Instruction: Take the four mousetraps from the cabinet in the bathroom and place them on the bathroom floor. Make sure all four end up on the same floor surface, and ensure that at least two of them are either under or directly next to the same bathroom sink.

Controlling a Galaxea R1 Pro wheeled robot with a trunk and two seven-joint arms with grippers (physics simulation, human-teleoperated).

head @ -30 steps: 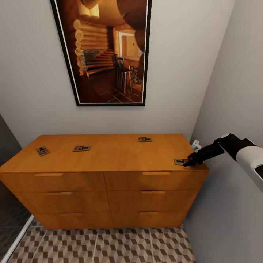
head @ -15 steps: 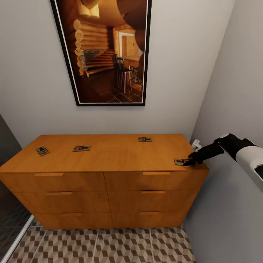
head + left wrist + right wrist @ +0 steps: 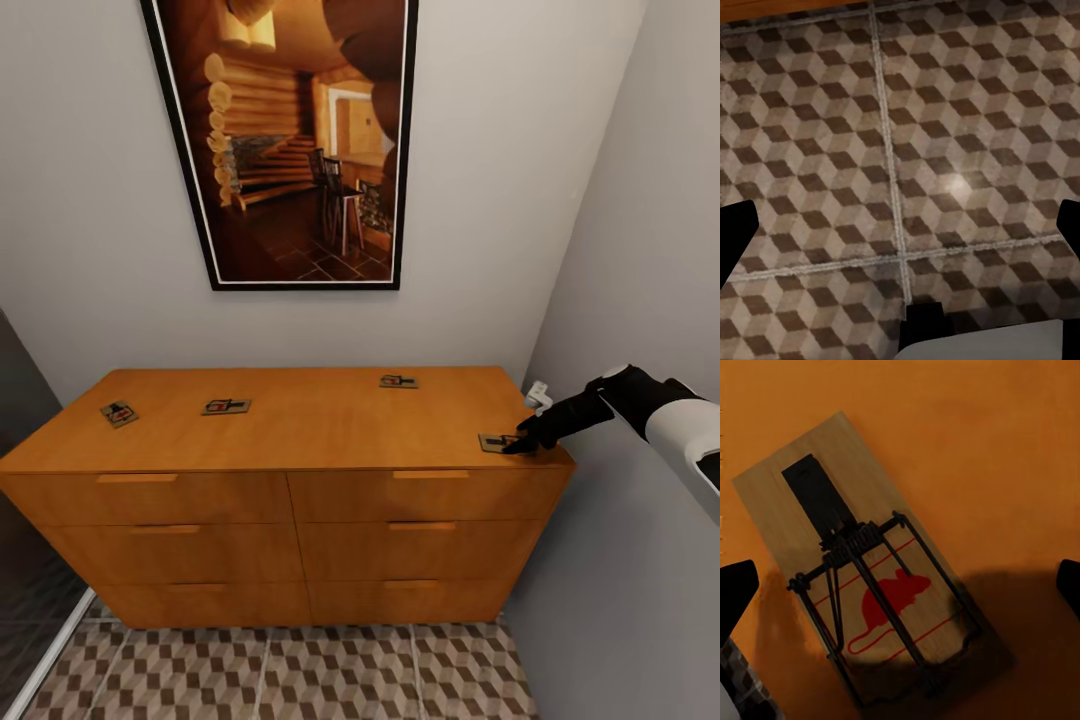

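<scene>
The orange-brown cabinet (image 3: 290, 500) stands against the wall with four mousetraps on its top: one at the left end (image 3: 119, 412), one beside it (image 3: 227, 406), one at the back right (image 3: 398, 381) and one at the front right corner (image 3: 495, 442). My right gripper (image 3: 522, 444) hovers low over that corner trap. In the right wrist view the trap (image 3: 862, 577) lies flat between the spread fingers of the open right gripper (image 3: 900, 585), untouched. My left gripper (image 3: 900, 229) is open over the cube-patterned bathroom floor (image 3: 945, 150). The sink is out of view.
A large framed picture (image 3: 290, 140) hangs above the cabinet. A grey side wall (image 3: 640, 250) runs close along my right arm, with a small white fitting (image 3: 537, 395) at the cabinet's right end. A dark panel (image 3: 20, 560) borders the left. Floor tiles (image 3: 300, 670) lie before the drawers.
The head view has shifted very slightly. My right gripper stays over the front right mousetrap with almost no movement, and all four traps lie where they were.
</scene>
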